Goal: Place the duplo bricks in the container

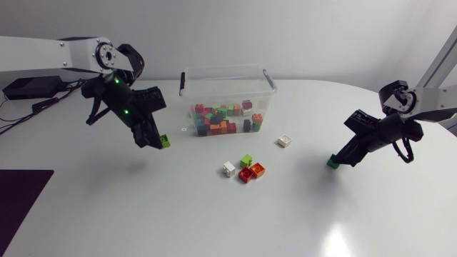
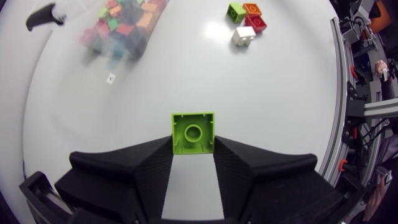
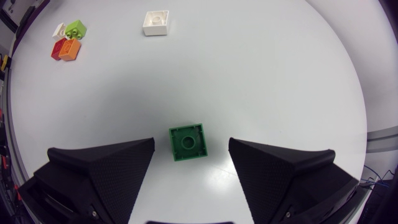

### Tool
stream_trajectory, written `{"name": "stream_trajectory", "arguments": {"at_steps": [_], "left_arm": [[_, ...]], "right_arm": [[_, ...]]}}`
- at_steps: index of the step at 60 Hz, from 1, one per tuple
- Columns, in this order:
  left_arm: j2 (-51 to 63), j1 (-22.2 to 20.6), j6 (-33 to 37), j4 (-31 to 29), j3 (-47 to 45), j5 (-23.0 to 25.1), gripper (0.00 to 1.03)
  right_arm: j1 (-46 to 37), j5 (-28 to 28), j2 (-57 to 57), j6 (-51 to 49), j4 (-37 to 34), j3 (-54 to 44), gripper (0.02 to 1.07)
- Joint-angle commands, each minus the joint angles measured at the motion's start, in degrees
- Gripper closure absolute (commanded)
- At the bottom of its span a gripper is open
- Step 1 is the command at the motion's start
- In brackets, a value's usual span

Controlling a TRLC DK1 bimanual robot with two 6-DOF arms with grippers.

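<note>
Lime duplo brick [image 2: 193, 132] is clamped between the jaws of the left gripper [image 2: 193, 148], short of the container [image 1: 228, 73]; the shallow tip grip may drop it early. Right gripper [image 3: 191, 145], jaws apart, straddles a dark-green brick [image 3: 188, 142] on the table [image 3: 280, 74].

The table [image 1: 143, 214] is smooth and white with a soft sheen, catching a bright glare at the lower right of the head view. The container [image 1: 228, 89] is clear glossy plastic with black clips on its rim. The lime brick [image 2: 193, 132] and the dark green brick [image 3: 188, 142] are smooth moulded plastic with a mild gloss. The left gripper [image 2: 193, 149] and right gripper [image 3: 191, 146] are matt black; the fingers [image 3: 106, 168] carry a fine dotted grain. The left arm link [image 1: 43, 53] looks smooth, satin white.
</note>
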Motion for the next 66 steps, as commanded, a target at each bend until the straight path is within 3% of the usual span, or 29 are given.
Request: {"name": "stream_trajectory", "arguments": {"at_steps": [1,9,23,26,41,53,66], "left_arm": [[-3.6,-0.6,0.5,-1.7,3.9,2.2,0.66],[-4.7,-1.2,-1.3,-4.2,9.5,5.7,0.66],[-3.4,-2.2,-5.4,-2.8,15.8,10.9,0.66],[-2.6,-2.5,-6.6,-1.6,16.7,11.4,0.66],[2.4,-2.9,-13.9,5.1,22.6,13.4,0.65],[7.6,-3.3,-20.8,11.3,28.2,13.4,0.63],[13.3,-3.8,-25.6,15.8,33.6,13.4,0.61]], "right_arm": [[-0.4,0.3,2.6,-2.8,-1.6,1.6,0.31],[0.2,0.6,4.4,-4.0,-2.6,1.6,0.35],[1.3,0.6,6.4,-3.8,-1.9,1.0,0.75],[1.4,0.5,6.1,-3.4,-2.0,1.3,0.78],[6.5,-0.2,-4.4,2.0,-6.0,2.4,0.78],[14.5,-3.1,-8.9,10.2,-9.3,10.2,0.78],[21.6,-4.1,-6.9,19.5,-6.9,20.8,0.78]]}}
